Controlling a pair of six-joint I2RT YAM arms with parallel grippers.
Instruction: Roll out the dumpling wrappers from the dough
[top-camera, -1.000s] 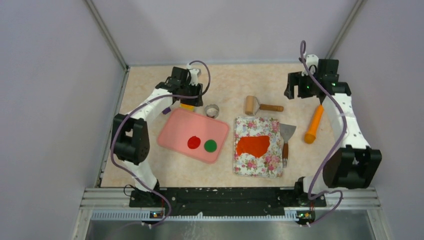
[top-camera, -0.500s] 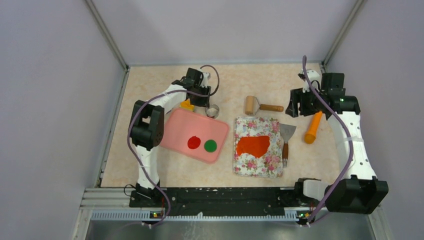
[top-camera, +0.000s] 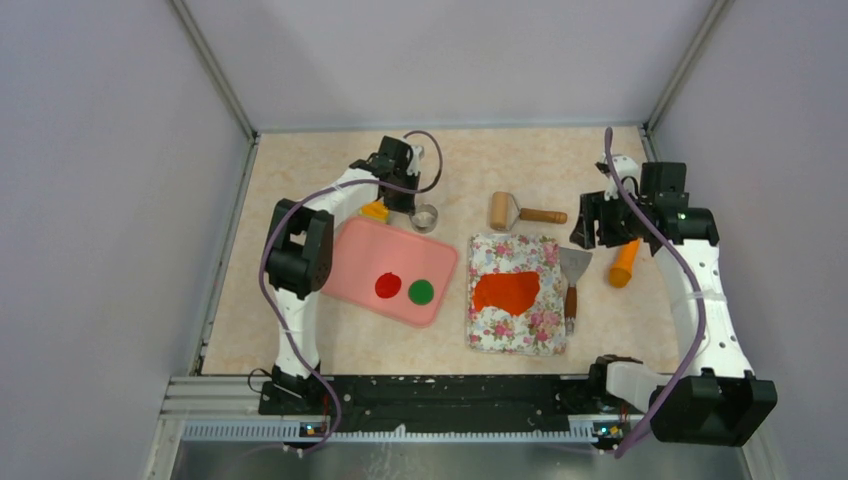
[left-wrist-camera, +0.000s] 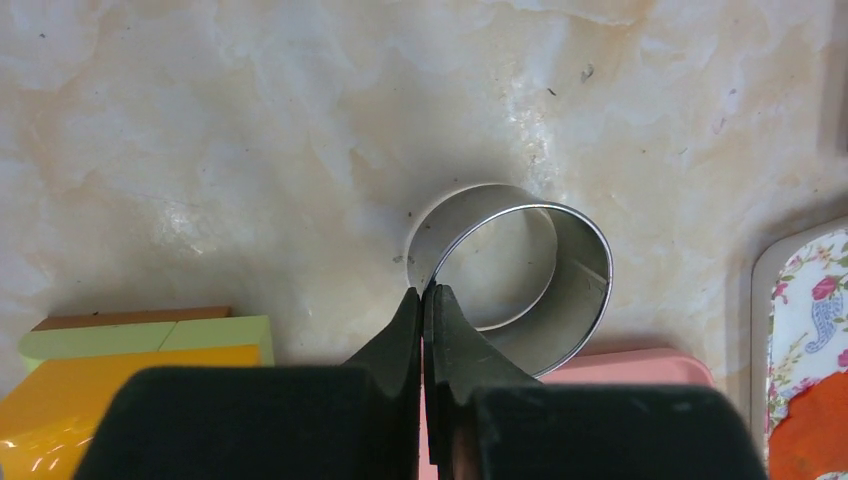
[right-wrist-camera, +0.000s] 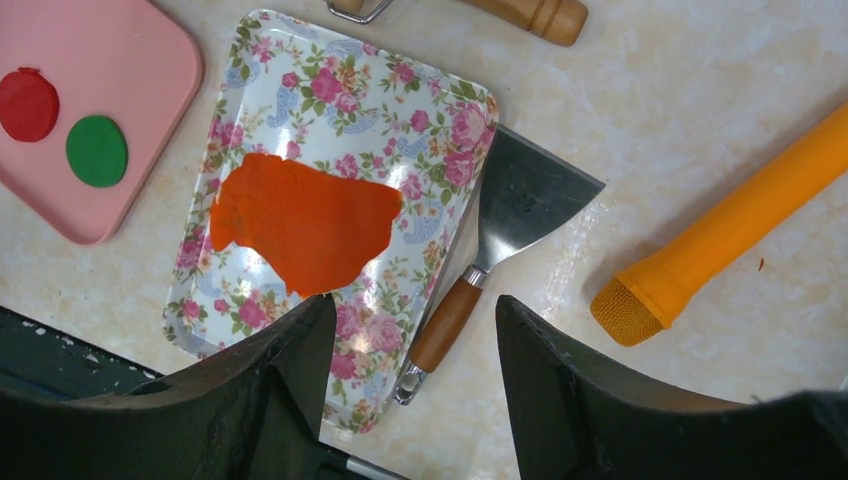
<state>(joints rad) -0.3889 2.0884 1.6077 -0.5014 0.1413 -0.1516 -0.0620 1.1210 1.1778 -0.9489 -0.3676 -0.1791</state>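
Note:
The dough (top-camera: 506, 291) is a flat ragged orange-red sheet (right-wrist-camera: 300, 225) on the floral tray (top-camera: 515, 330). Two dumpling wrappers, one red (top-camera: 388, 285) and one green (top-camera: 421, 291), lie on the pink tray (top-camera: 350, 255). My left gripper (top-camera: 418, 210) is shut at the near wall of the metal ring cutter (left-wrist-camera: 560, 290), one fingertip outside the ring and one inside, tips pinched together (left-wrist-camera: 423, 292). My right gripper (right-wrist-camera: 412, 310) hangs open above the scraper's metal blade, with nothing between its fingers.
A metal scraper (top-camera: 573, 265) lies along the floral tray's right edge. A wooden rolling pin (top-camera: 500, 210) sits behind that tray. An orange carrot-shaped stick (top-camera: 625, 262) lies to the right. Yellow and green blocks (left-wrist-camera: 120, 370) rest left of the ring.
My left gripper moved right onto the ring cutter and shut on its wall. My right arm swung toward the front, from the back corner to over the scraper.

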